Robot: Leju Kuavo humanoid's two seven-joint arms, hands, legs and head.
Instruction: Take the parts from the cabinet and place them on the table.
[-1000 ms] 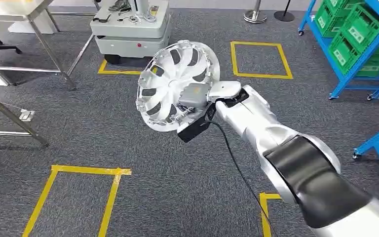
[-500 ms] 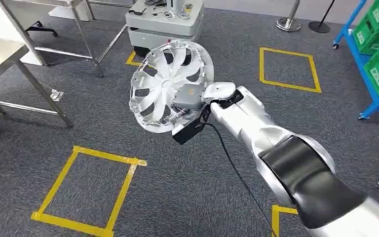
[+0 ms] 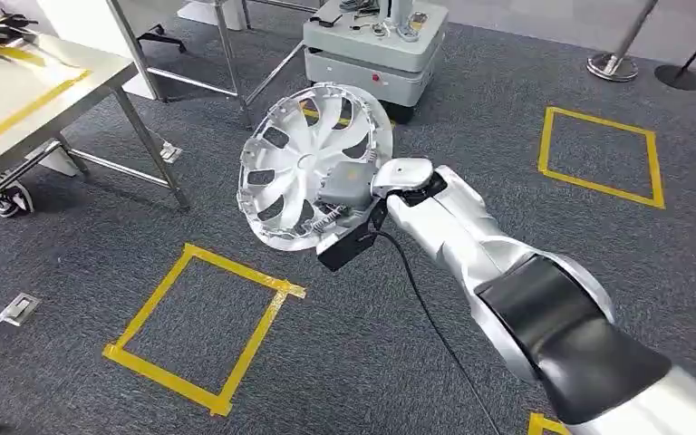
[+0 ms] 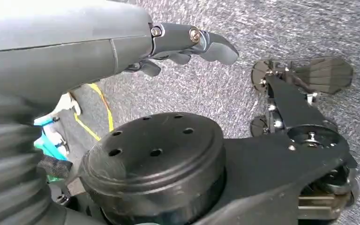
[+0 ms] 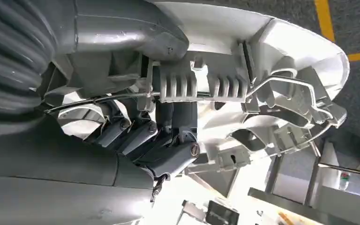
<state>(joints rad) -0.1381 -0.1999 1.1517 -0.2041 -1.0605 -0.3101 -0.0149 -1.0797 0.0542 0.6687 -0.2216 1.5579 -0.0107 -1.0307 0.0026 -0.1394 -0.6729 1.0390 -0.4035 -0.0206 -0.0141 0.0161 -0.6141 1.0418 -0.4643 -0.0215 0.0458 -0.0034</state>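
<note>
You see open grey carpet (image 3: 390,353) between the counter (image 3: 27,86) at left and the wheeled cart (image 3: 373,50) ahead. The right robot hand (image 3: 349,186) grips a silver wheel cover (image 3: 304,159) with curved spokes, held in the air, tilted. The left robot hand (image 4: 187,44) hangs with fingers loosely apart, holding nothing. Yellow tape squares (image 3: 204,331) mark the floor.

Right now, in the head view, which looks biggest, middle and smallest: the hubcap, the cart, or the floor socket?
1. Hubcap, though it is nearest the camera.
2. Cart, partly cut off at the top.
3. Floor socket, clearly smallest.
</note>
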